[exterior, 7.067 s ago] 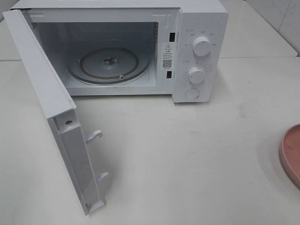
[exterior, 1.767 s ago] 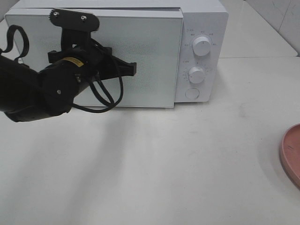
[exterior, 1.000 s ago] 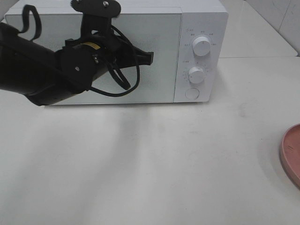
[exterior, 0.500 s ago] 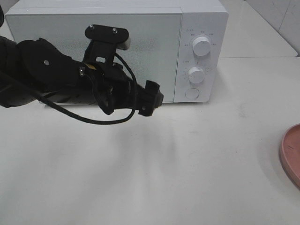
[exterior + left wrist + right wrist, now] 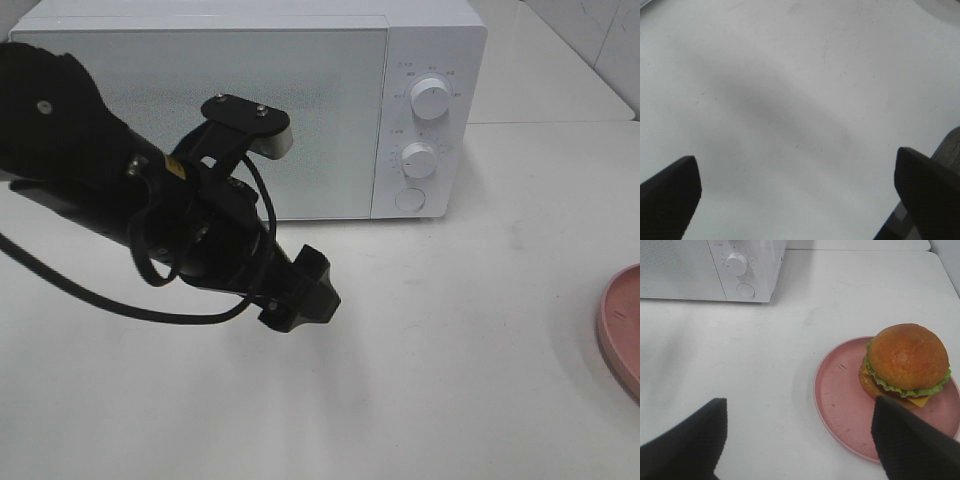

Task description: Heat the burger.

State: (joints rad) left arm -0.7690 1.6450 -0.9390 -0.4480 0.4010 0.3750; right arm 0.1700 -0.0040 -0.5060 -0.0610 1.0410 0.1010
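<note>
The microwave (image 5: 250, 105) door now stands shut, flush with the control panel, where a few seconds ago it hung wide open showing the empty glass turntable. The left gripper (image 5: 300, 292), which was pressed against the door a second ago with its jaws closed, has since pulled away and dropped toward the white surface (image 5: 450, 350) in front of the oven; its wrist view shows the jaws spread wide with nothing between them, only bare tabletop beneath. The burger (image 5: 905, 362) is not inside. It sits on the pink plate (image 5: 840, 405), well apart from the microwave at the far right of the surface, where the high camera catches only the plate's rim (image 5: 620, 330). The right gripper (image 5: 797, 440) hovers above and short of the plate, jaws open and holding nothing, the burger lying just ahead of one fingertip. Judged against the task, closing the door with the oven empty looks like a step in the wrong order: the burger has yet to go in, so the door would need opening again before any heating can start. The two dials (image 5: 430, 97) and the round button (image 5: 410, 199) below them look untouched. The likely next need is a grasp on the burger or its plate by the right arm.
</note>
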